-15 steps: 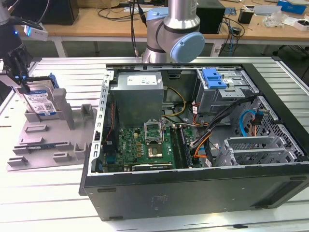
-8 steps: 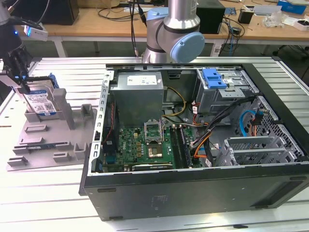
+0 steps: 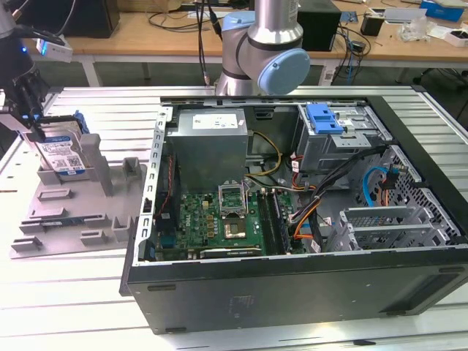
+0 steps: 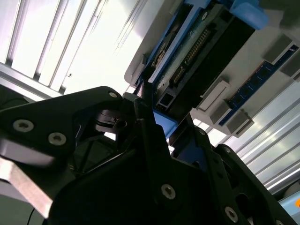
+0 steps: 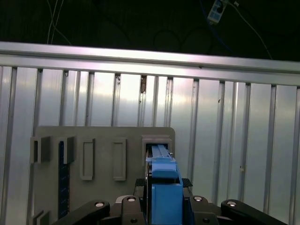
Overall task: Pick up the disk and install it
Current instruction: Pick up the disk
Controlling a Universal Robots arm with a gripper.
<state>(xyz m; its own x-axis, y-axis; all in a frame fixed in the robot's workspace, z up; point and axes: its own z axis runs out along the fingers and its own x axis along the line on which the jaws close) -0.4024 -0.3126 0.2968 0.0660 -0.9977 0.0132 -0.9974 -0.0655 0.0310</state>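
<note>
1. Pick step in hand: the gripper (image 3: pixel 34 126) clamps the disk (image 3: pixel 64 155), which stands upright in the grey holder (image 3: pixel 73 212) slot.
2. Extraction likely calls for a straight pull, clear of the slot walls.

Silver arm (image 3: pixel 278 18), blue cap (image 3: pixel 285 72); black screwed tool (image 4: pixel 164 123).

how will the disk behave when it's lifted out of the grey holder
Probably stiff and heavy for its size: the disk looks like a flat metal slab. Its blue bracket seems to be smooth plastic, so it may slip in the tool. Standing upright in the grey holder, it could bind if pulled crooked.
</note>
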